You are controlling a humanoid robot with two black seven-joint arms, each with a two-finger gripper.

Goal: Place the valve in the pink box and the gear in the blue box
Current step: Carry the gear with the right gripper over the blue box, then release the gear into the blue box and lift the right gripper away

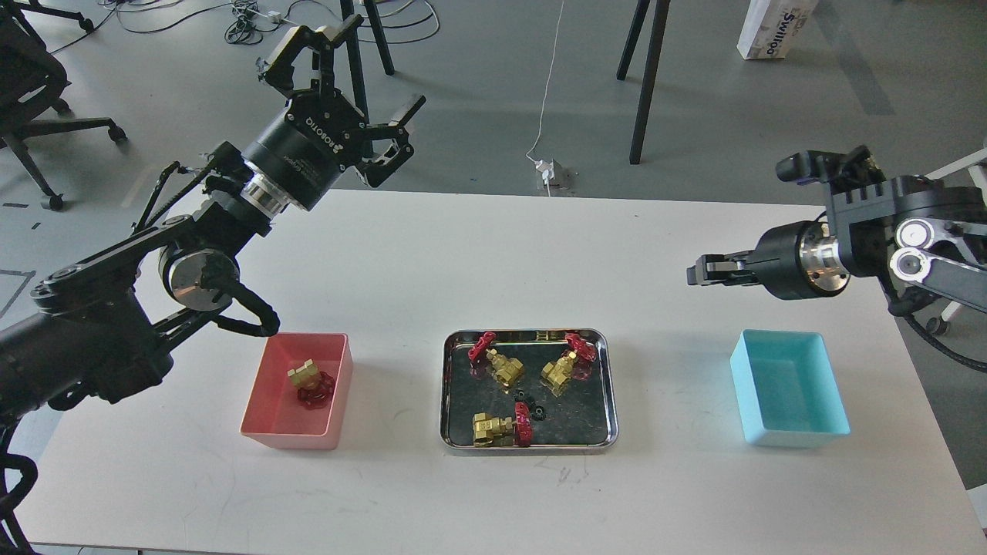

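A steel tray [532, 445] at the table's middle holds three brass valves with red handwheels [501, 367] [561, 370] [497, 428] and tiny black gears [529, 405]. A fourth valve [308, 381] lies in the pink box [293, 439], left of the tray. The blue box [794, 441], right of the tray, looks empty. My left gripper [362, 69] is open and empty, high above the table's far left edge. My right gripper [698, 272] hangs in the air up and left of the blue box, fingers together. I see nothing between them.
The white table's far edge runs behind both grippers. Beyond it are black stand legs [648, 77], floor cables and an office chair [31, 85] at the far left. A white chair base [925, 185] stands off the table's right side.
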